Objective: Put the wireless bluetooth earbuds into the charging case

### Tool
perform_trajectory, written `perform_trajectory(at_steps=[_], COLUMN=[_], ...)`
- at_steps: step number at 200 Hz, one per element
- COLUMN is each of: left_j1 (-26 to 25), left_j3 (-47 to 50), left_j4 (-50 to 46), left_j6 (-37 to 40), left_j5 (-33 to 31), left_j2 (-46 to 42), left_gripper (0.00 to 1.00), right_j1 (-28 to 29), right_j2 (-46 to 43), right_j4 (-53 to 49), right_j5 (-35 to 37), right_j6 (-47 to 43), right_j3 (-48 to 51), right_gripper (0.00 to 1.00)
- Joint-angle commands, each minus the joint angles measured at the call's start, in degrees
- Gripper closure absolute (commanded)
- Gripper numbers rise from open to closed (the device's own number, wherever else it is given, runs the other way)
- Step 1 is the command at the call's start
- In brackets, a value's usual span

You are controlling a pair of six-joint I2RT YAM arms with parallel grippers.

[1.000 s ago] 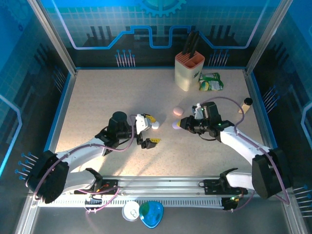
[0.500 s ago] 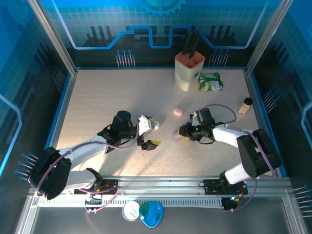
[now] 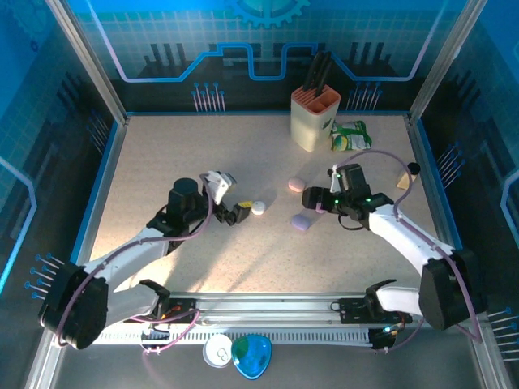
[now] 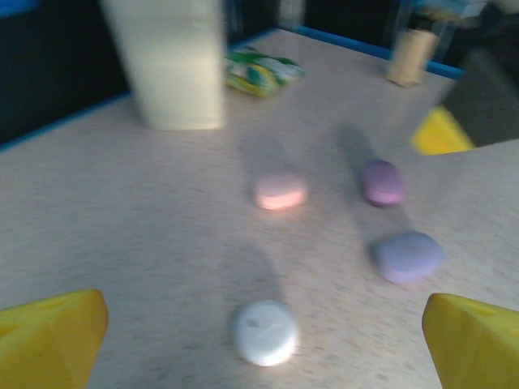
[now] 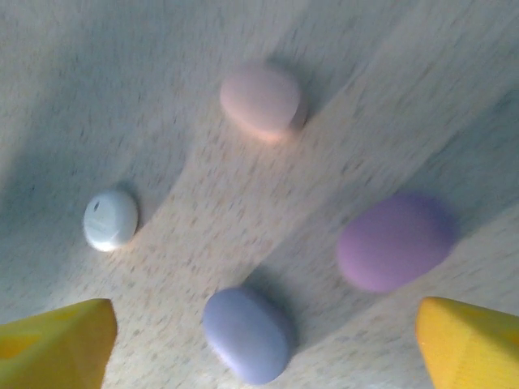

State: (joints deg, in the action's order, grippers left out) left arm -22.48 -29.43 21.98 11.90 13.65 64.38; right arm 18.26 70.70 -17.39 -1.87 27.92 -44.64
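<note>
Fingers (image 4: 50,334) on the left gripper (image 3: 231,197) and right gripper (image 3: 315,198) both gape wide, holding nothing. Between them on the table (image 3: 178,154) lie the pink case (image 5: 261,101) far, lilac case (image 5: 247,334) near, white case (image 5: 110,220) left, purple case (image 5: 395,241) right.

Blue-tinted, unevenly lit; both wrist views seemingly motion-blurred.

A cream knife block (image 3: 315,117) with dark handles stands in the upper middle of the frame on the speckled table (image 3: 186,162). Just right of it lies a green-and-white packet (image 3: 351,135). A small tan bottle with a dark cap (image 3: 405,176) sits near the right edge. At the bottom, off the table, a white round lid (image 3: 218,351) touches a blue-green object (image 3: 251,355).
</note>
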Motion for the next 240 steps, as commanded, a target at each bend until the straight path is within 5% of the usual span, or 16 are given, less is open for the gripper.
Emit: perform_trajectory(at_steps=[1, 41, 84, 113, 129, 159, 240], left_j1=[3.3, 10.6, 18.0, 20.7, 22.0, 22.1, 22.0], left_j3=[3.9, 10.1, 13.8, 12.8, 10.3, 7.6, 7.5], left_j4=[4.8, 15.9, 33.7, 43.6, 34.6, 31.4, 31.2], left_j6=[-1.8, -1.2, -6.4, -8.8, -11.0, -12.6, -12.1], left_j5=[-13.0, -19.3, -16.5, -15.2, -15.9, -20.7, -19.6], left_j2=[-1.8, 2.7, 14.9, 26.1, 23.2, 24.6, 24.7], left_gripper=[0.01, 0.01, 0.01, 0.01, 0.01, 0.01, 0.01], right_j1=[-2.3, -7.7, -12.7, -14.3, -14.6, -15.7, -15.5], right_j2=[-2.6, -2.2, 6.2, 13.3, 18.1, 17.3, 17.6], right_j4=[-0.7, 23.7, 54.5, 64.2, 70.5, 66.9, 67.8], right_j5=[13.3, 20.0, 12.8, 6.4, 3.8, 2.2, 2.9], right_j6=[-12.3, -25.0, -28.8, -28.4, -29.2, -28.3, -28.5], right_j3=[-1.0, 8.8, 19.2, 21.2, 22.3, 21.3, 21.5], right_gripper=[0.00, 0.00, 0.00, 0.00, 0.00, 0.00, 0.00])
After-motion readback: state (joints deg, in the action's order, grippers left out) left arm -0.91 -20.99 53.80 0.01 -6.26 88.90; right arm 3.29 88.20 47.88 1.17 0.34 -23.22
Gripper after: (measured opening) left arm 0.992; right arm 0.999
